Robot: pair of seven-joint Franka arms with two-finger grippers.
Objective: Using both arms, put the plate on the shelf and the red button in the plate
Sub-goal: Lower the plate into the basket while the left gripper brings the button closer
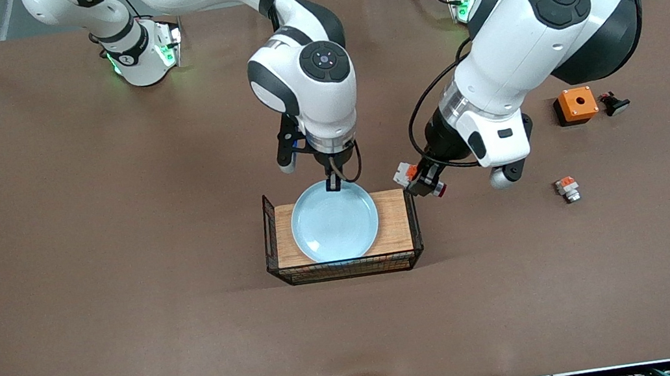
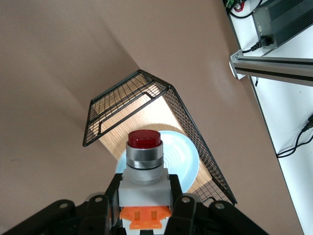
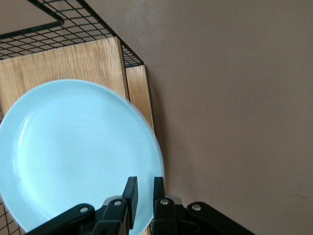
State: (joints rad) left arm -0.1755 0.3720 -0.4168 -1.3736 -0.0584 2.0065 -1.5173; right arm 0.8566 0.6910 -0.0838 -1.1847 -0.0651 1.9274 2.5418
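Left claw gripping red button, red cap, white body, right claw opening at pale blue plate rim

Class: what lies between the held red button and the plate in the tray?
The tray's wire end wall. In the front view the left gripper holds the red button just outside that wall, with bare wood before the plate.

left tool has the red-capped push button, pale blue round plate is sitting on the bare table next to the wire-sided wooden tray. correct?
Not quite. The left tool does grip the red-capped push button, but the pale blue round plate lies in the wire-sided wooden tray, not on the bare table beside it. The front view shows this, with the right tool at the plate's rim.
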